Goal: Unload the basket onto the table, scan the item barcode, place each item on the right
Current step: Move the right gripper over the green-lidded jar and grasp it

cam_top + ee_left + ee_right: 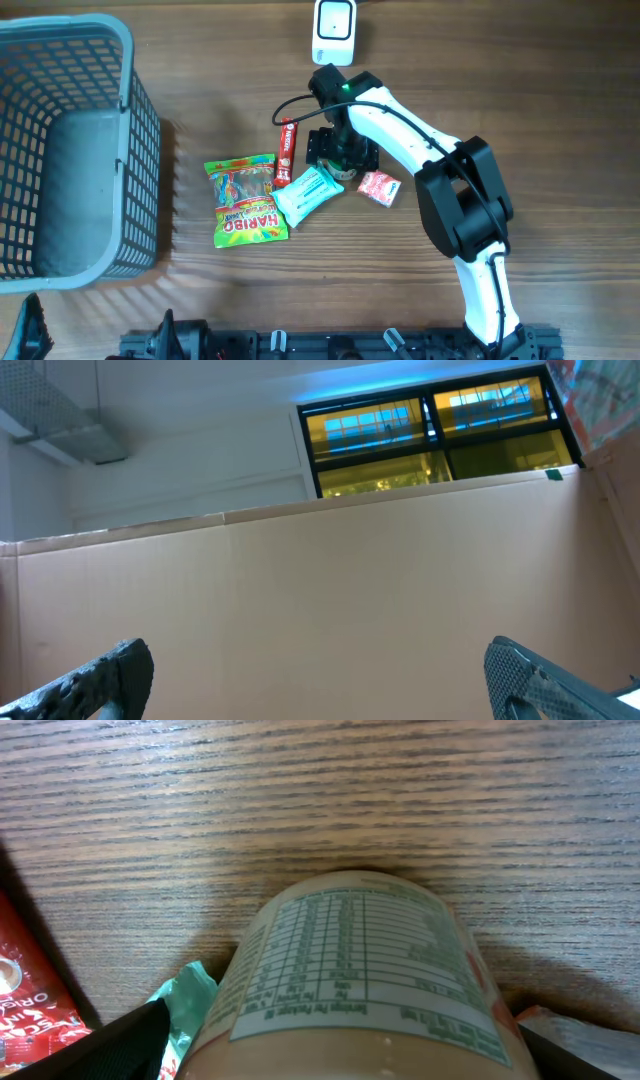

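The right pincer [345, 1045] is straddling the labelled bottle [360, 960], jaws wide and unclamped, probably for presenting it to the white scanner [333, 30]. The left pincer [320, 675] is idling fully open, empty.

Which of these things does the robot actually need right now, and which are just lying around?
In the job: right gripper, bottle, white scanner.
Lying about: Haribo bag, red stick, teal packet, small red packet, basket.

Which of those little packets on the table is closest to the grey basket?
The green Haribo bag: it lies leftmost, nearest the basket; the red stick, teal packet and small red packet sit farther right.
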`<action>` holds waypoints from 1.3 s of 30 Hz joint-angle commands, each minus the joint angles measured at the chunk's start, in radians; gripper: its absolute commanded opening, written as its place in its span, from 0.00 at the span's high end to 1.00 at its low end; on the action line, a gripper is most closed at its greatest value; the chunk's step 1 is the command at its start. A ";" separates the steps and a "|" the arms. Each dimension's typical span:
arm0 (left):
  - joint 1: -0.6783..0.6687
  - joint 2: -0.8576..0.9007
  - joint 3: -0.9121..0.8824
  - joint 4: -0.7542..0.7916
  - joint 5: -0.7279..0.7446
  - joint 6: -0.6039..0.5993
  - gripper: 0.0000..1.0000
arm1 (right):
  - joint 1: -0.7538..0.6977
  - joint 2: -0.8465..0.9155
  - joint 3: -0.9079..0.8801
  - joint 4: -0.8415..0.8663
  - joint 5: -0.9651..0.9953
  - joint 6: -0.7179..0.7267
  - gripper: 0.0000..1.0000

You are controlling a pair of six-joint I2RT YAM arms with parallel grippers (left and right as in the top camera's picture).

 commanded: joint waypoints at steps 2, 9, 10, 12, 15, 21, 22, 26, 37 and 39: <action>0.005 -0.012 -0.006 0.002 -0.003 -0.010 0.00 | -0.006 0.044 0.005 -0.005 -0.008 0.019 0.08; 0.005 -0.012 -0.025 0.003 -0.003 -0.010 0.00 | -0.085 0.044 0.042 -0.021 -0.111 0.089 0.01; 0.005 -0.012 -0.032 0.004 -0.003 -0.010 0.00 | -0.091 0.044 0.042 -0.024 -0.110 0.127 0.00; 0.005 -0.012 -0.040 0.007 -0.003 -0.010 0.00 | -0.090 0.044 0.041 -0.023 -0.110 0.171 0.04; 0.005 -0.012 -0.045 0.008 -0.003 -0.010 0.00 | -0.069 0.044 0.041 -0.009 -0.109 0.204 0.13; 0.005 -0.012 -0.045 0.010 -0.003 -0.010 0.00 | -0.047 0.044 0.041 -0.032 -0.054 -0.019 0.36; 0.005 -0.012 -0.045 0.010 -0.003 -0.010 0.00 | -0.047 0.044 0.041 -0.062 -0.016 -0.050 0.38; 0.005 -0.012 -0.045 0.010 -0.003 -0.010 0.00 | -0.047 0.044 0.042 -0.181 0.151 -0.211 0.40; 0.005 -0.012 -0.045 0.010 -0.003 -0.010 0.00 | -0.046 0.044 0.196 -0.295 0.107 0.007 0.03; 0.005 -0.012 -0.045 0.010 -0.003 -0.010 0.00 | -0.047 0.044 0.193 -0.328 0.069 0.203 0.03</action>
